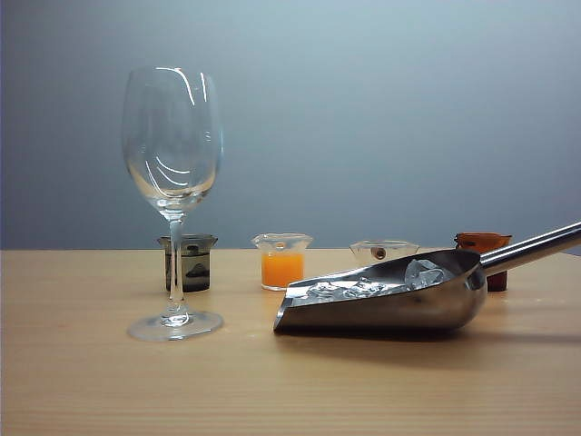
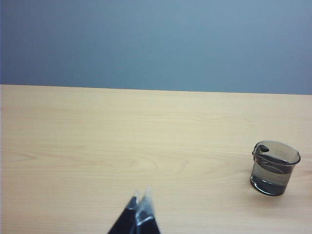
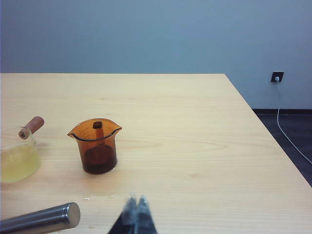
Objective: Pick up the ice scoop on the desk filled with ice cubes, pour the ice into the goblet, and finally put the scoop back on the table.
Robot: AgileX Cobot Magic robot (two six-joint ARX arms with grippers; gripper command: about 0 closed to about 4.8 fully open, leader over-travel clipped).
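The scoop (image 1: 390, 300) lies on the desk (image 1: 91, 381) at lower right of the exterior view, bowl mouth toward the goblet (image 1: 172, 182), which stands at left; its handle (image 1: 536, 247) slants up and runs out the right edge; ice (image 1: 422, 272) sits heaped in the trough. It looks stiff, smooth steel, likely slippery and nose-heavy with the load, so the bare tube near its end (image 3: 44, 219) seems the place to grip, squarely, to stop it rolling. The goblet is thin, tall and tippy; a knock would fell it. Neither arm shows in the exterior view; both seem drawn back. The left gripper (image 2: 139, 214), at the bottom edge of its wrist view, has its tips together, holding nothing; the right gripper (image 3: 136, 214) is likewise closed and empty, just beside the handle end.
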